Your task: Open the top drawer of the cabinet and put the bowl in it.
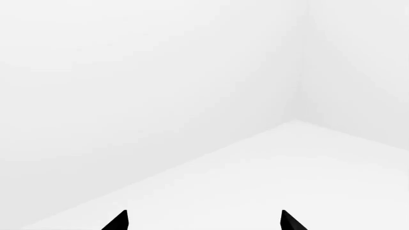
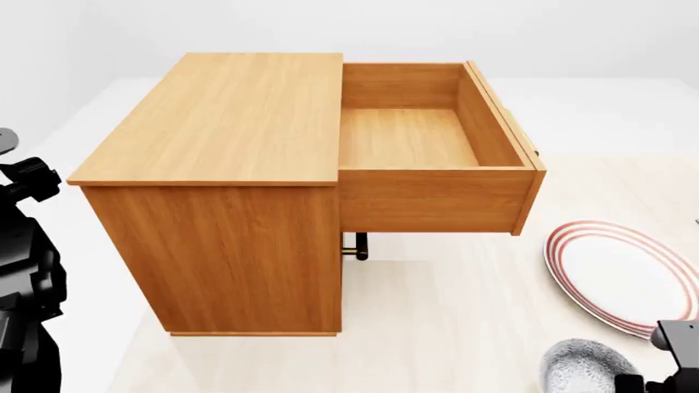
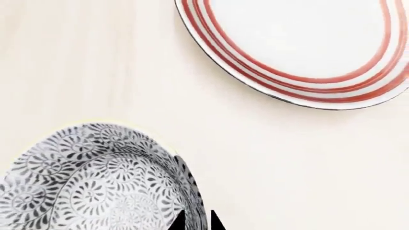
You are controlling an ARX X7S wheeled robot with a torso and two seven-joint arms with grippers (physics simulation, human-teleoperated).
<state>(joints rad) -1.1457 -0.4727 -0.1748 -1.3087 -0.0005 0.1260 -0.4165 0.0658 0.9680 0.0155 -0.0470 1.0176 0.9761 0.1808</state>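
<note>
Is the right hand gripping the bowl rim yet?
Touching. The right wrist view shows the right hand with its fingertips nearly shut across the bowl rim, one on each side.

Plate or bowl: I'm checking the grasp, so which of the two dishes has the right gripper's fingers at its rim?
The bowl, grey-patterned and deep. The right gripper has its fingers astride its rim; the red-ringed plate lies apart, untouched.

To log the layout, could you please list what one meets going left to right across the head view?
Left arm → cabinet → open top drawer → bowl and plate, which overlap in this direction.
</note>
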